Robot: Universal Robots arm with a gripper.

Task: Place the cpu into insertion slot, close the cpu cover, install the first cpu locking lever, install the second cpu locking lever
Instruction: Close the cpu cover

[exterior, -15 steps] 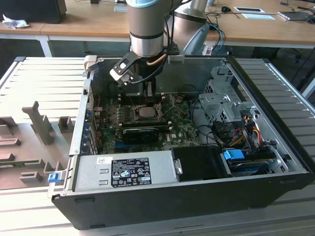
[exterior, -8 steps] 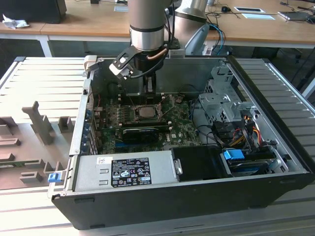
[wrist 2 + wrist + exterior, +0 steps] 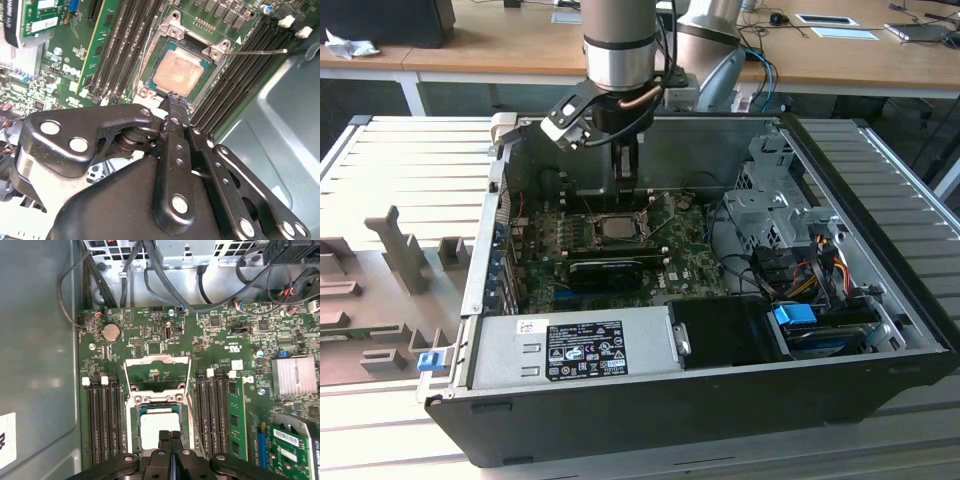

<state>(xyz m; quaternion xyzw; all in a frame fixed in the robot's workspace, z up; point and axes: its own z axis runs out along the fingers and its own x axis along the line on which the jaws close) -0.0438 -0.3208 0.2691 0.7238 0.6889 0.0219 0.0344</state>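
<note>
The gripper (image 3: 170, 436), its fingers pressed together with nothing between them, hangs over one edge of the cpu (image 3: 152, 427). The cpu lies flat in the insertion slot (image 3: 132, 430), near the middle of the motherboard (image 3: 225, 340). The cpu cover (image 3: 157, 360) is folded open beside the slot. Black memory slots (image 3: 102, 420) run along both sides.

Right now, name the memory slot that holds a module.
The outermost one, nearest the finned heatsink: a green module stands in it; the others lie empty.
</note>
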